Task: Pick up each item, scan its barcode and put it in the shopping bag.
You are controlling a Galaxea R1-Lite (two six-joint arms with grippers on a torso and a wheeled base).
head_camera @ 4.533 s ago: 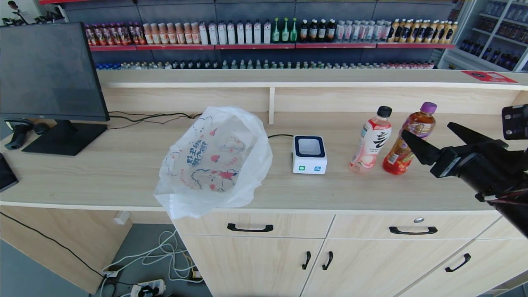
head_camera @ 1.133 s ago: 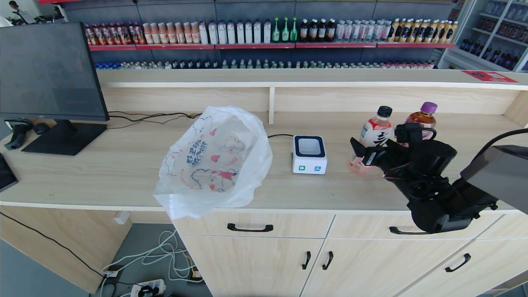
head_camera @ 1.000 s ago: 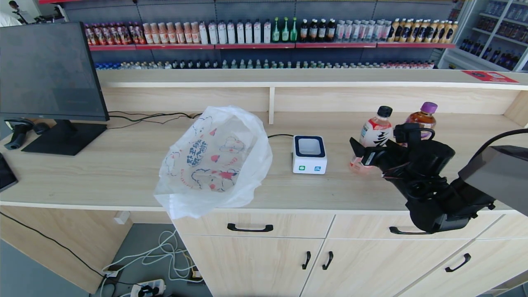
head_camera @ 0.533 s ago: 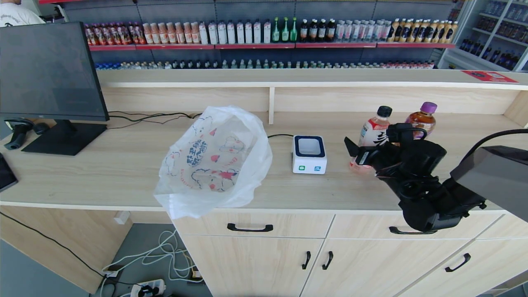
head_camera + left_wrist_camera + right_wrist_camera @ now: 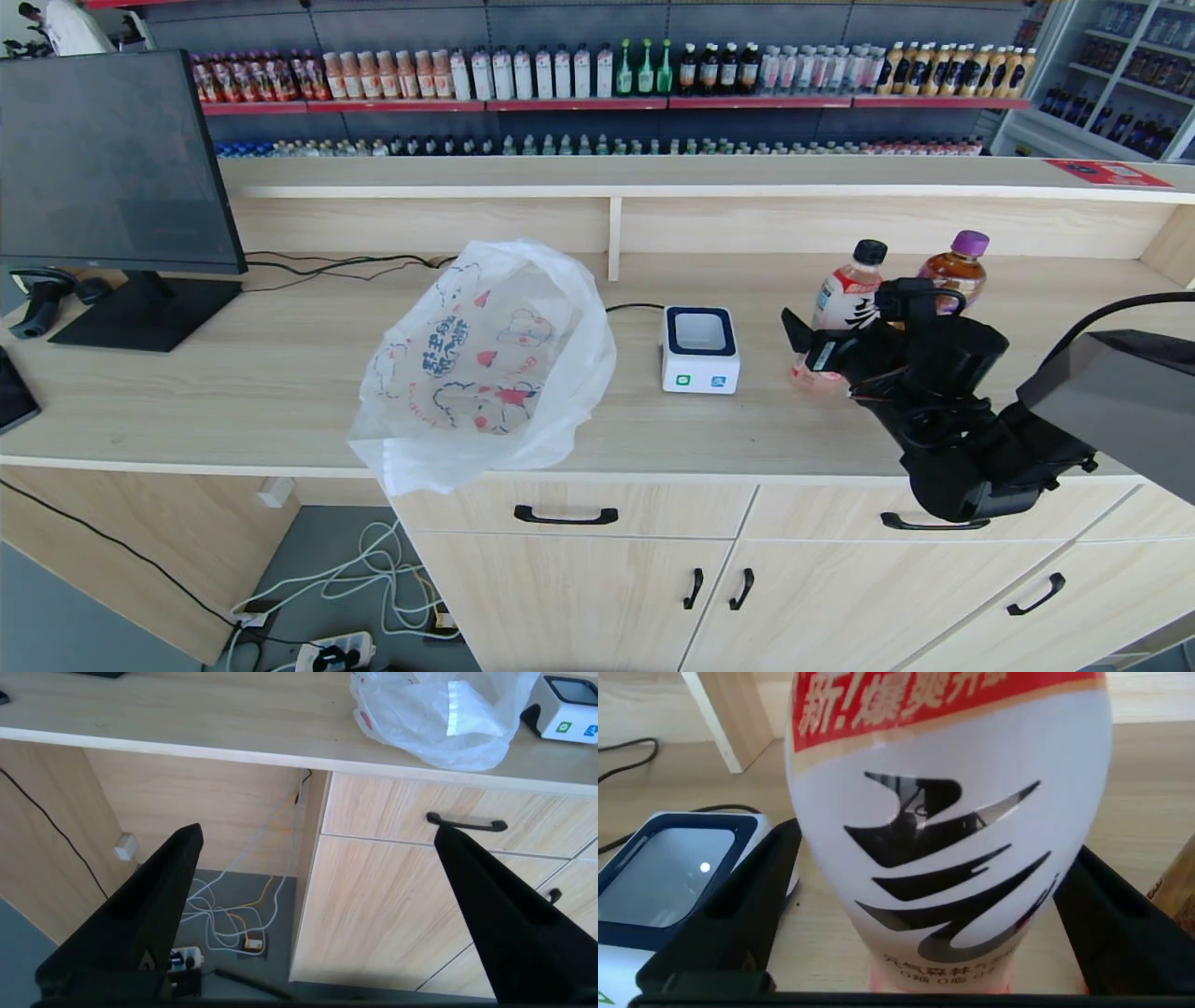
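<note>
The head view takes in the whole wooden counter. A thin, crinkled white plastic shopping bag with printed drawings slumps near the front edge at the middle. A small boxy white scanner with a dark-framed window sits just beside the bag, towards the counter's right end. Two bottles stand upright near that right end. The first is a pink-and-white bottle with a black cap. The second, an amber bottle with a purple cap, is just beside it and nearer the end. A dark flat monitor stands at the left end.

The right gripper sits low at the pink-and-white bottle, and from the head only its nearer black finger is plain. The right wrist view gives what that angle hides. The smooth, rounded bottle with its black brush-stroke label stands between both fingers. The jaws are spread wide, one on each side of the bottle close to its flanks, and the bottle's base is still on the counter. The scanner lies just beyond one finger.

The left wrist view looks at the counter's front. The left gripper is just out past the front edge, slightly above counter height, over pale wood drawers with a black handle. Its two tapered black fingers are far apart with nothing between them. Loose cables lie on the floor below.
</note>
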